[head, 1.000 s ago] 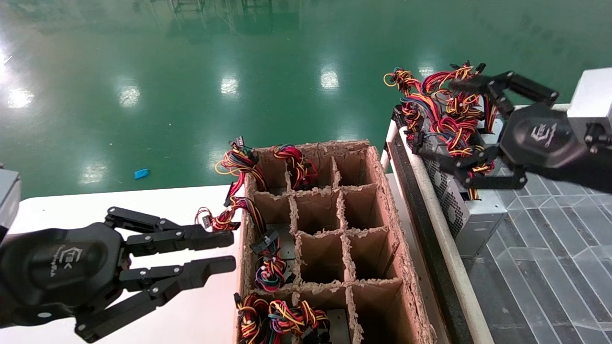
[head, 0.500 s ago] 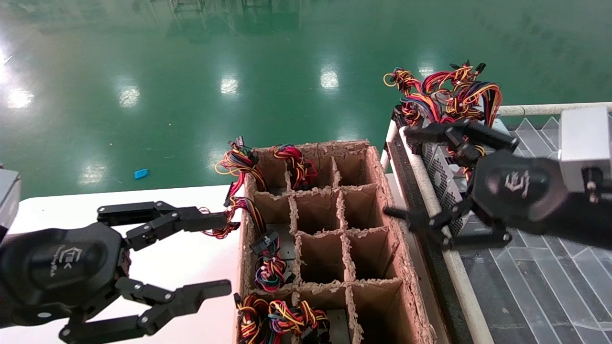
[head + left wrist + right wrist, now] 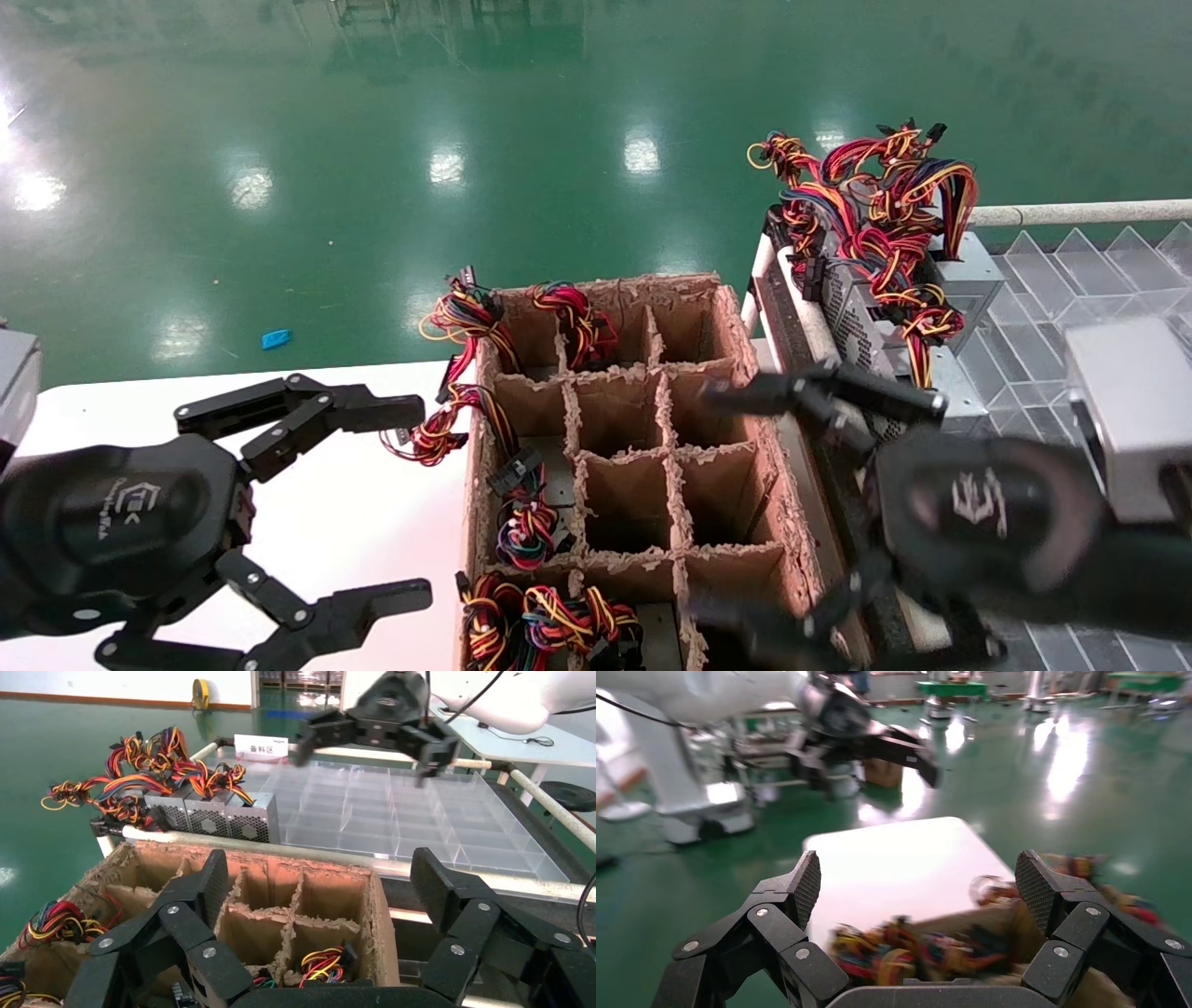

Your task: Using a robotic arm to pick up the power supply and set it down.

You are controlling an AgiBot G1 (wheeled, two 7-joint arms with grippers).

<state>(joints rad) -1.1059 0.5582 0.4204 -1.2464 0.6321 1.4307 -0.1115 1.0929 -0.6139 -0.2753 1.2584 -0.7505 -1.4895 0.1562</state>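
Two claws: both spread wide, both empty, as you can see.
Right claw (image 3: 819, 513): hangs over the near right edge of the cardboard box (image 3: 633, 466).
Power supply (image 3: 894, 317): beyond your right claw, well apart from it, standing beside the clear divided tray (image 3: 1071, 280), wire bundle (image 3: 875, 205) on top.
Left claw (image 3: 363, 503): over the white table (image 3: 372, 596), beside the box.

Head looks down; both wrists share the cardboard box (image 3: 633, 447).
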